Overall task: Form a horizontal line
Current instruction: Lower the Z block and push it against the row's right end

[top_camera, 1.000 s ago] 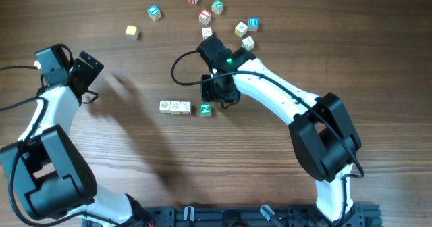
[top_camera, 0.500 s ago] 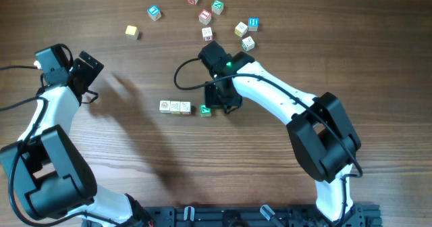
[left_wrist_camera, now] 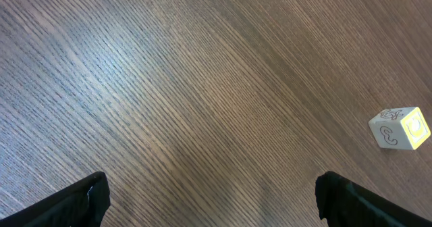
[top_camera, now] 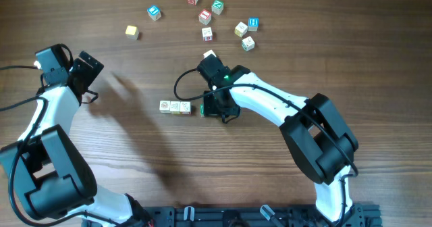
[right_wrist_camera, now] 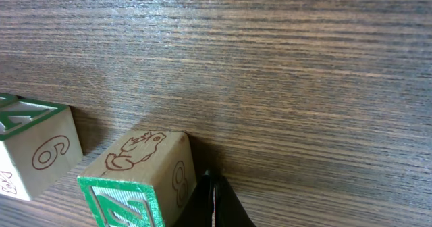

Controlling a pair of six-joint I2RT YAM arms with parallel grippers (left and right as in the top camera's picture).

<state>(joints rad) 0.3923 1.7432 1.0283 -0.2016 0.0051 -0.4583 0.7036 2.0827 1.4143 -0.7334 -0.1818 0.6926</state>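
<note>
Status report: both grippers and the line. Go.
Left gripper open, off to the side. Right gripper shut beside green-faced cube. Row of three cream cubes; green-faced cube just short of its end. Nothing between them.

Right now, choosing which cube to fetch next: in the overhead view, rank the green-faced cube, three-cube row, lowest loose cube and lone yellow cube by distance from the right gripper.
1. green-faced cube: right against the right gripper.
2. three-cube row: just left of it.
3. lowest loose cube: straight above.
4. lone yellow cube: far upper left.
</note>
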